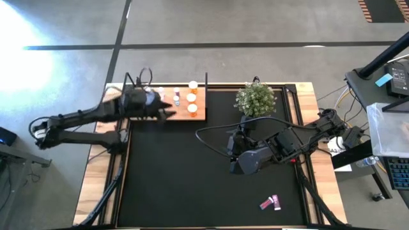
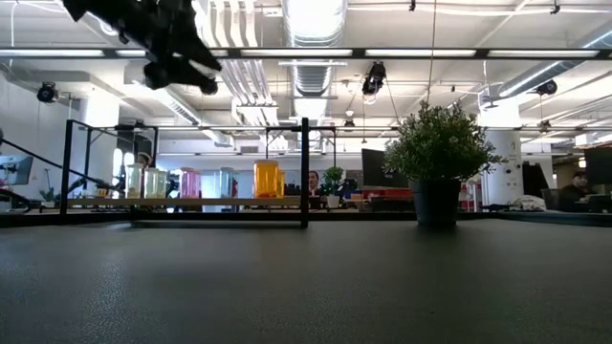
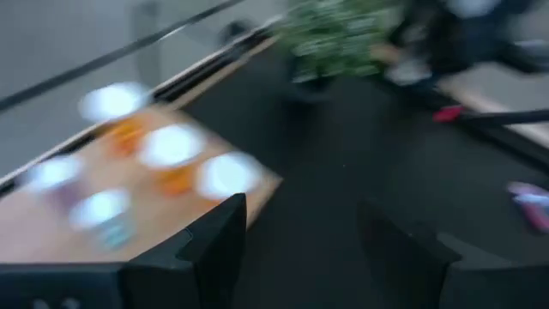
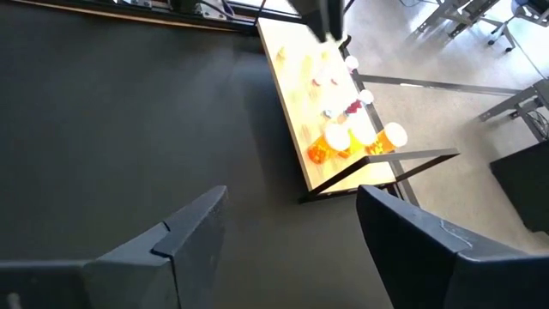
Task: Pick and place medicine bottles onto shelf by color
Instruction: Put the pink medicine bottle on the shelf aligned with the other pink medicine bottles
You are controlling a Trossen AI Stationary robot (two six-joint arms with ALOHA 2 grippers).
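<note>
Left gripper (image 1: 169, 113) hangs over the shelf (image 1: 199, 115) at about 11 o'clock on the mat (image 1: 185, 185), fingers apart and empty. Right gripper (image 1: 235, 167) sits just right of mat centre, fingers spread, nothing held. Orange bottles (image 1: 192, 97) stand white-capped at the shelf's right end; paler and pink ones are ranged leftward. Two pink bottles lie on their sides at 5 o'clock, well apart from the rest. Plant (image 1: 255, 99) at 1 o'clock.

Judgement: bottles are light, rigid plastic, smooth-walled, likely to roll or tip. Grasp across the body below the cap, with modest squeeze. Lying bottles need pinching across their width.
</note>
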